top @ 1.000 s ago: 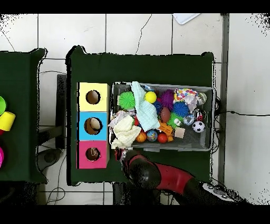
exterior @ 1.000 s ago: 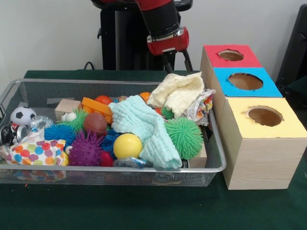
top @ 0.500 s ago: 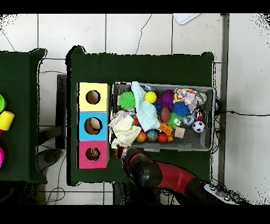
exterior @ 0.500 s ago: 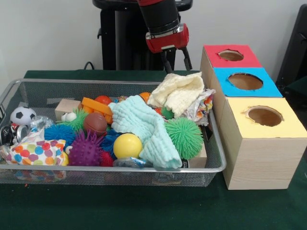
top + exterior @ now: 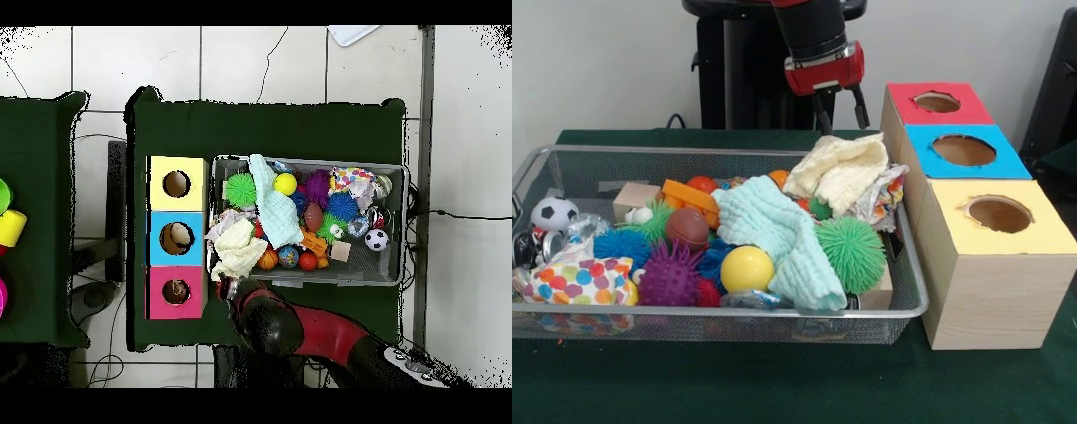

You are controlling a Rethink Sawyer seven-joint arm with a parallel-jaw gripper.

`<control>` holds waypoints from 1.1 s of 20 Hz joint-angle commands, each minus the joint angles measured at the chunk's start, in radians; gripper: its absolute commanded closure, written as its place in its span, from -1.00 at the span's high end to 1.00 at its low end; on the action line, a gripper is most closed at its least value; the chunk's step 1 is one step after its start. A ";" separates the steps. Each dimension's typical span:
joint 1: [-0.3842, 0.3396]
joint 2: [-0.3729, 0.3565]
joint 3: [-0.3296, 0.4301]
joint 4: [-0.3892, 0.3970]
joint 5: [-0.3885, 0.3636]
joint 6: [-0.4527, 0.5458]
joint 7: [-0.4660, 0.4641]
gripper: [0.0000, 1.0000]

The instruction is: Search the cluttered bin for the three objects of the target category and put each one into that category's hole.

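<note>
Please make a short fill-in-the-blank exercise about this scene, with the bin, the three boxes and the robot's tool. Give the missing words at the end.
1. The box nearest the camera in the front view has a ____ top.
2. The middle box has a ____ top.
3. The smooth yellow ball lies in the bin beside a ____ spiky ball.
4. The tool hangs above the cream cloth and holds ____.

Missing words: yellow; blue; purple; nothing
</note>
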State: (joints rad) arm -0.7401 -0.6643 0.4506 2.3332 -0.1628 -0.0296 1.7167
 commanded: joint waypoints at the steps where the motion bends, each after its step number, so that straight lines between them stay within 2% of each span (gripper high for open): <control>1: -0.013 -0.035 0.017 -0.102 0.060 -0.002 0.187 1.00; 13: -0.015 -0.039 0.013 -0.118 0.055 -0.009 0.180 1.00; 17: -0.023 -0.062 0.023 -0.115 0.064 0.020 0.177 1.00; 22: -0.024 -0.052 0.024 -0.134 0.064 0.026 0.168 1.00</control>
State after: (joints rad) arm -0.7424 -0.7119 0.4505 2.3319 -0.1622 -0.0294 1.7167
